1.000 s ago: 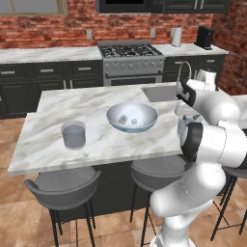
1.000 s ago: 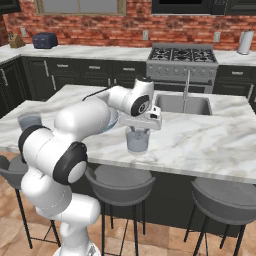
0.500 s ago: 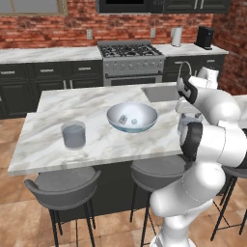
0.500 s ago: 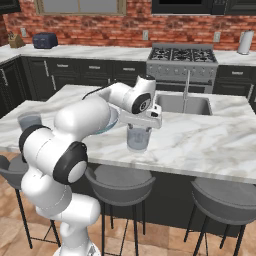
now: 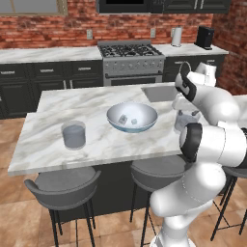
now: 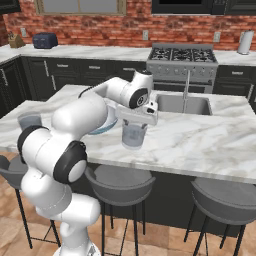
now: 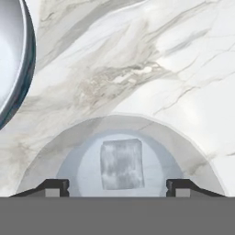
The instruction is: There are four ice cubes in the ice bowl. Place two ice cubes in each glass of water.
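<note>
**Ice cube in the glass under the hand**

Marble island counter in a brick-walled kitchen carries everything here. Directly below the gripper, one ice cube lies in the water of the near glass, framed between the two fingertips in the hand view. The fingers stand wide apart, released, with nothing between them; the cube sits beneath them, not in their grip. The hand hangs just above the rim of this glass, which stands at the front part of the counter.

Off to one side of the hand, near the glass but apart from it, sits the ice bowl, its rim curving along the left edge of the hand view. Two ice cubes rest apart on its floor. Well beyond the bowl, far from the hand, stands the other glass of water; whether it holds ice cannot be told.

Behind the hand, a sink with a faucet is set into the counter. Stools line the counter's front edge.
</note>
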